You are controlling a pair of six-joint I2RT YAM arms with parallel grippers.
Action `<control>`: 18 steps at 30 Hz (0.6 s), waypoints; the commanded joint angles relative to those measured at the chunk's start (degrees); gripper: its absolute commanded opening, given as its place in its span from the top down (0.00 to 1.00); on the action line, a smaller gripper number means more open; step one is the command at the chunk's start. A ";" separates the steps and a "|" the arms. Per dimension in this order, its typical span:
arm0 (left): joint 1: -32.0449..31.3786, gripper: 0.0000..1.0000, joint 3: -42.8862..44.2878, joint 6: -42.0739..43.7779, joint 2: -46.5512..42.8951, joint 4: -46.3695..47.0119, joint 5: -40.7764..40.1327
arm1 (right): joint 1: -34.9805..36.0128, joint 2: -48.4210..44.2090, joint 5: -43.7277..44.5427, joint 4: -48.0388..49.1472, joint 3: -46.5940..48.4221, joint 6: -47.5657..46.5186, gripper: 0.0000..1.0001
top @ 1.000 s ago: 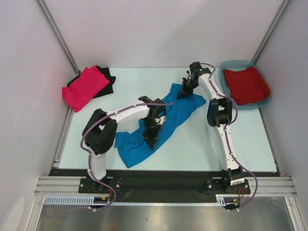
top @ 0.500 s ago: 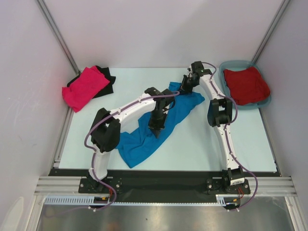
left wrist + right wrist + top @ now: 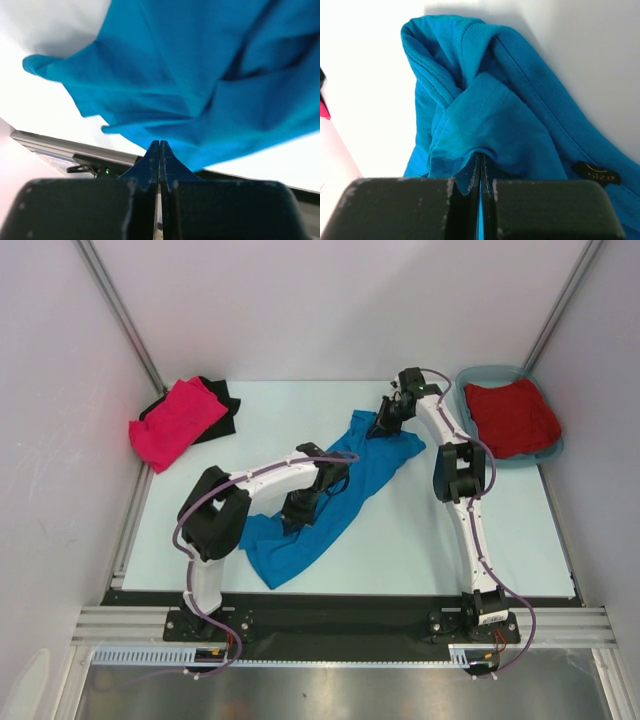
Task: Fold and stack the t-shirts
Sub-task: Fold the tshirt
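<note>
Your blue shirt (image 3: 330,500) lies crumpled in a diagonal across the middle of the bench (image 3: 420,530). Your left tool (image 3: 297,515) is pressed together, empty above the shirt's near half. Your right tool (image 3: 385,425) pinches a fold beside the collar at the far end. The pink shirt (image 3: 178,420) lies on the black shirt (image 3: 222,405) at far left. The red shirt (image 3: 510,417) sits in the tub (image 3: 548,455).

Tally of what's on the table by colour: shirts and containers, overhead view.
bright blue cloth t-shirt: 1
hot pink cloth t-shirt: 1
black cloth t-shirt: 1
dark red cloth t-shirt: 1
teal plastic tub: 1
Total: 5 (4 shirts, 1 tub)
</note>
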 commanded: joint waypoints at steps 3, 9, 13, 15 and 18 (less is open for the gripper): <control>-0.23 1.00 -5.58 -1.02 -1.79 7.46 -4.57 | -0.70 -3.99 4.62 -1.14 -2.68 -2.70 1.00; 0.39 1.00 -12.69 -2.42 -1.87 18.71 -0.09 | -0.09 -5.66 4.44 -1.57 -4.71 -3.32 1.00; 1.70 1.00 -18.16 -1.99 -1.26 28.02 5.18 | 0.18 -6.89 4.53 -1.93 -6.11 -3.50 1.00; 3.02 1.00 -20.35 -1.02 0.31 30.58 11.48 | 0.09 -7.51 5.49 -2.10 -6.03 -3.58 1.00; 3.03 1.00 -21.33 1.35 2.77 34.71 23.67 | -0.52 -7.51 6.20 -2.10 -5.42 -3.58 1.00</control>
